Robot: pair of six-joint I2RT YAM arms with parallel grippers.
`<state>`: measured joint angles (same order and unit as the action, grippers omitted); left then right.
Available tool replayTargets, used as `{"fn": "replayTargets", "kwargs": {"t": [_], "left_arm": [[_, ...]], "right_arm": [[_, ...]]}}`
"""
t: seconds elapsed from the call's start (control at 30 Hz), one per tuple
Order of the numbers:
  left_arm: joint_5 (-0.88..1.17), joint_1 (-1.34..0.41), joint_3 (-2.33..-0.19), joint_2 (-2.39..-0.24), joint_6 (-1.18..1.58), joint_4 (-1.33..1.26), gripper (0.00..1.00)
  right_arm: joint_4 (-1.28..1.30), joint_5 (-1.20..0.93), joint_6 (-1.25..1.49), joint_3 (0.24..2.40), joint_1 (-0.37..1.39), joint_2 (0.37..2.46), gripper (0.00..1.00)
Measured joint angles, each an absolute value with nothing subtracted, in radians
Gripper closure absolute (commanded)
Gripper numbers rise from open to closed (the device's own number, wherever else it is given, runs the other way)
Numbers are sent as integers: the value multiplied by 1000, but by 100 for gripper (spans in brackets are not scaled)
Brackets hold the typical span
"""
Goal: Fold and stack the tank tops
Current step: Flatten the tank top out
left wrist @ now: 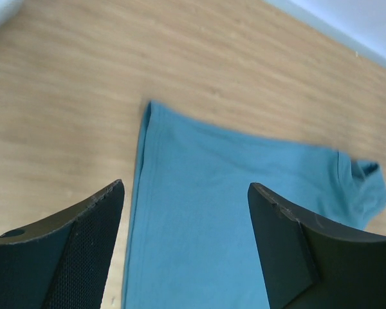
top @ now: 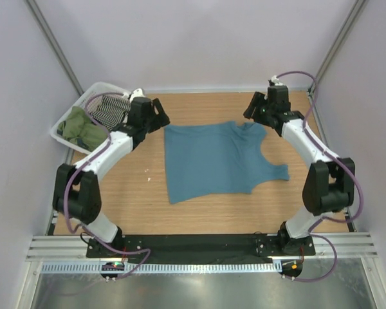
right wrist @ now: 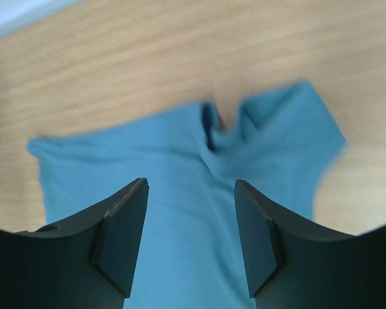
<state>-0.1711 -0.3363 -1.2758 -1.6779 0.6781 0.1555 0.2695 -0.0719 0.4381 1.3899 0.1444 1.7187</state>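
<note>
As I look down from the top camera, the teal-blue tank top (top: 212, 161) lies spread flat mid-desk (top: 135, 206), its straps toward the right arm. The olive-green tank top (top: 80, 127) sits bunched in the white basket (top: 101, 86) at the far left corner, its chest side hidden. In the left wrist view, the left tool (left wrist: 186, 187) hangs released, fingers (left wrist: 83, 244) apart over the teal top's hem corner. The right wrist view is blurred, but the right tool (right wrist: 192, 183) is plainly released too, above a crumpled strap.
</note>
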Motion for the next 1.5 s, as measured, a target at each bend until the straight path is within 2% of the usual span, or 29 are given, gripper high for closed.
{"fn": "replayTargets", "kwargs": {"t": [0.17, 0.33, 0.43, 0.57, 0.9, 0.97, 1.0, 1.03, 1.13, 1.2, 1.37, 1.43, 1.47, 1.5], "left_arm": [[-121, -375, -1056, -1451, 694, 204, 24], [-88, -439, -864, -1308, 725, 248, 23], [-77, -479, -809, -1280, 733, 257, 23], [-75, -488, -791, -1292, 744, 258, 24], [-58, -482, -764, -1383, 759, 225, 25], [-51, -478, -764, -1404, 759, 220, 26], [-46, -474, -764, -1413, 759, 218, 26], [-42, -471, -764, -1419, 759, 217, 26], [-35, -461, -764, -1438, 759, 212, 26], [-33, -457, -764, -1445, 759, 207, 27], [-25, -456, -764, -1480, 753, 192, 28], [-24, -456, -765, -1500, 752, 189, 28], [-23, -456, -765, -1507, 752, 188, 28], [-23, -456, -766, -1520, 752, 187, 28]], "right_arm": [[348, 55, 422, 1193, 145, 1505, 43], [362, 188, 442, 1064, 141, 1441, 47], [384, 244, 453, 1089, 130, 1503, 48], [410, 284, 467, 1256, 107, 1689, 48], [442, 250, 505, 1502, 58, 2019, 45], [442, 235, 508, 1515, 56, 2054, 52], [443, 229, 510, 1516, 56, 2065, 59], [444, 225, 514, 1516, 56, 2073, 72], [448, 229, 527, 1516, 51, 2081, 91], [444, 240, 532, 1516, 48, 2080, 98], [439, 299, 529, 1506, 36, 2067, 99], [434, 341, 519, 1480, 39, 2035, 96], [425, 368, 513, 1465, 44, 2016, 92], [419, 400, 507, 1452, 54, 1996, 77]]}}
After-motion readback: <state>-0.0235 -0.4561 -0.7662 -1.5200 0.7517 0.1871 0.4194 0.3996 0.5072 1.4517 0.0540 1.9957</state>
